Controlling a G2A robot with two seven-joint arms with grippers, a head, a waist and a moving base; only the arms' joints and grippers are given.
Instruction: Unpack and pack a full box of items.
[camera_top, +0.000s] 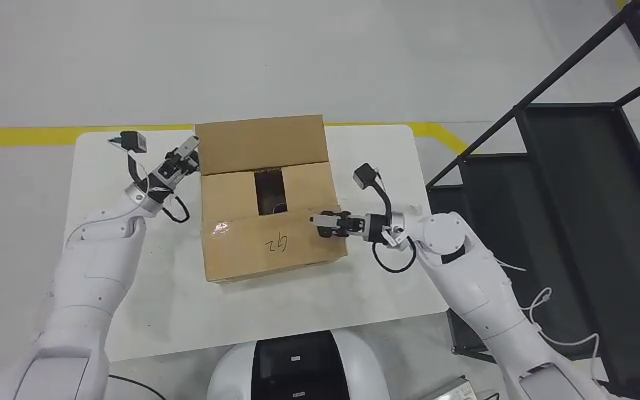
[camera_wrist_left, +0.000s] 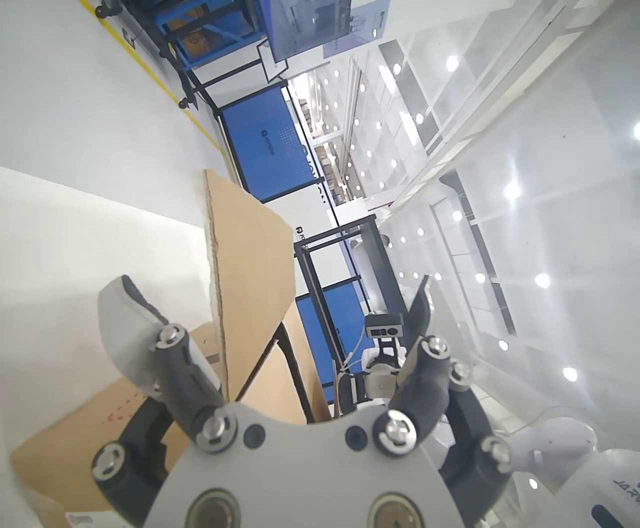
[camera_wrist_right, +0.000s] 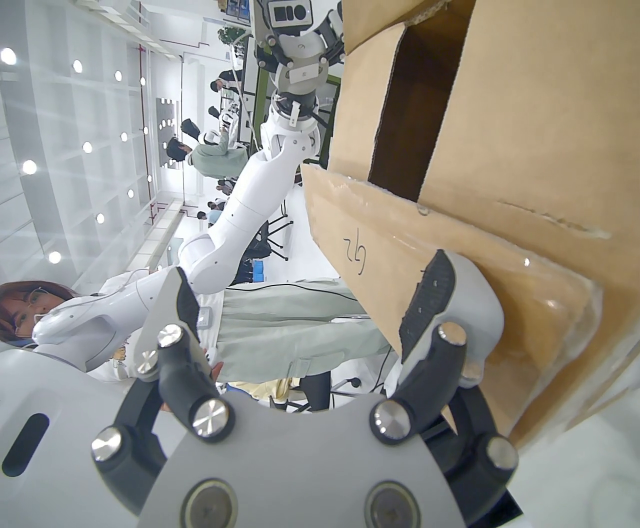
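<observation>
A brown cardboard box (camera_top: 270, 245) stands in the middle of the white table (camera_top: 385, 165). Its far flap (camera_top: 262, 140) is folded outward and its near flap, marked with handwriting, lies flat. A dark gap (camera_top: 268, 190) between the flaps shows the inside; the contents are too dark to make out. My left gripper (camera_top: 190, 155) is open at the box's far left corner, with the raised flap (camera_wrist_left: 247, 250) standing just beyond its fingers (camera_wrist_left: 132, 320). My right gripper (camera_top: 322, 222) is open at the box's right edge, with one finger (camera_wrist_right: 440, 300) resting against the flat flap (camera_wrist_right: 500, 240).
Black metal stairs with a railing (camera_top: 545, 180) stand close to the table's right side. A yellow floor line (camera_top: 60, 134) runs behind the table. Bare tabletop lies in front of the box and to both sides.
</observation>
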